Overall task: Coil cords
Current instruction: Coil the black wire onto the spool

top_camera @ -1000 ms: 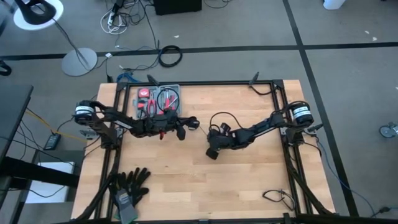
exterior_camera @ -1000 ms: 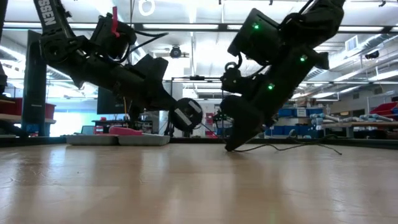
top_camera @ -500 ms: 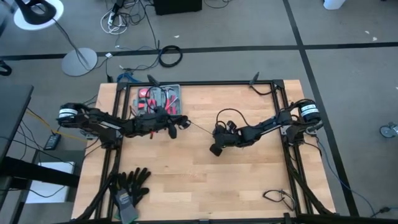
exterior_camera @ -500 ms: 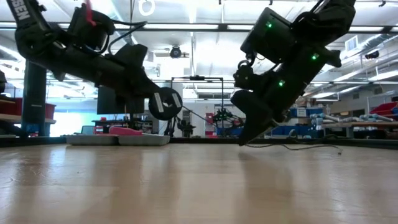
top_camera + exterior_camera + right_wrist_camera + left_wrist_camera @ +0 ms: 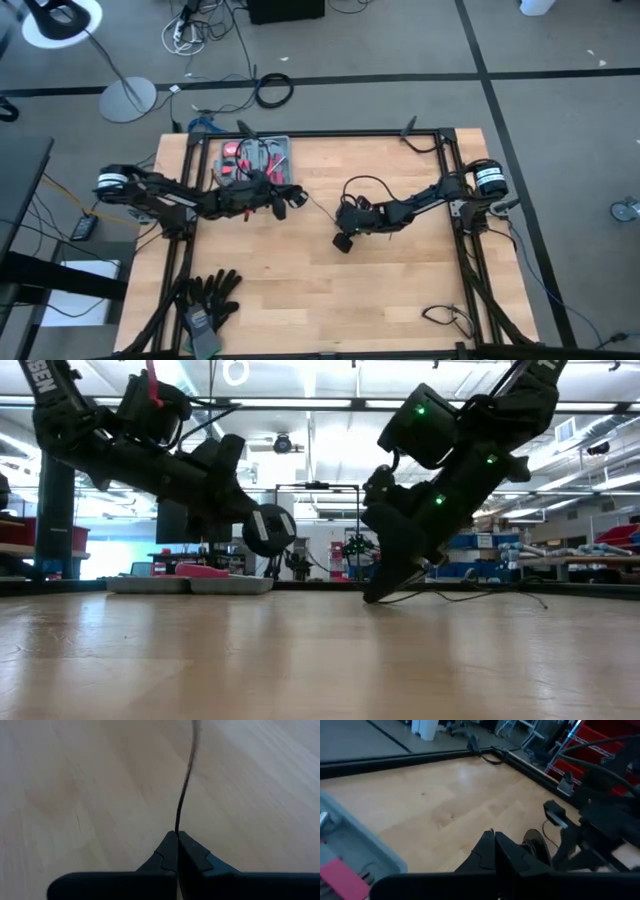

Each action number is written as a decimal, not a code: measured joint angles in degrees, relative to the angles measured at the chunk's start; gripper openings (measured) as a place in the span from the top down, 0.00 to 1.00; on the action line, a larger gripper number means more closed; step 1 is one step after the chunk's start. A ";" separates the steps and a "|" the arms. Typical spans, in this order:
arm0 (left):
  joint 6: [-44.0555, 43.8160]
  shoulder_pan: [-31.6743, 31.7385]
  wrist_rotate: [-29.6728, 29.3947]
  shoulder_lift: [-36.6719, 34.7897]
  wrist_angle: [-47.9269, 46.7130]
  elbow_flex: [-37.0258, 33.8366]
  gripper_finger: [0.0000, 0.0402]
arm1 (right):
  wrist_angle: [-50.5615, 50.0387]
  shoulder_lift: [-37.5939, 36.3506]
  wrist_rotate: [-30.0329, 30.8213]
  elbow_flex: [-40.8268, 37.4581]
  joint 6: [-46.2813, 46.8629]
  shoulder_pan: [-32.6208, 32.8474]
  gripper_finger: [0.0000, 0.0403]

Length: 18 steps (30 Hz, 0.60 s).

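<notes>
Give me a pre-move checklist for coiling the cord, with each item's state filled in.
1. Right gripper pinching cord: ok, jaws shut on it.
2. Left gripper holding the cord's other end: cannot tell; jaws shut, a round black puck hangs by them.
3. Cord off the table between the arms: ok.
4. Toolbox out of the way: not ok, under the left arm.
5. Gloves clear: ok.

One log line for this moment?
left gripper: shut, raised | right gripper: shut on cord | cord: stretched between grippers

Pale wooden table (image 5: 300, 280) — smooth, with a faint sheen — under matt black plastic tool fingers (image 5: 167, 855).
</notes>
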 joint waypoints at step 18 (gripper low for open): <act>-0.77 1.75 1.14 11.47 1.78 8.76 1.00 | 7.38 7.92 -8.74 12.85 -14.50 -1.93 1.00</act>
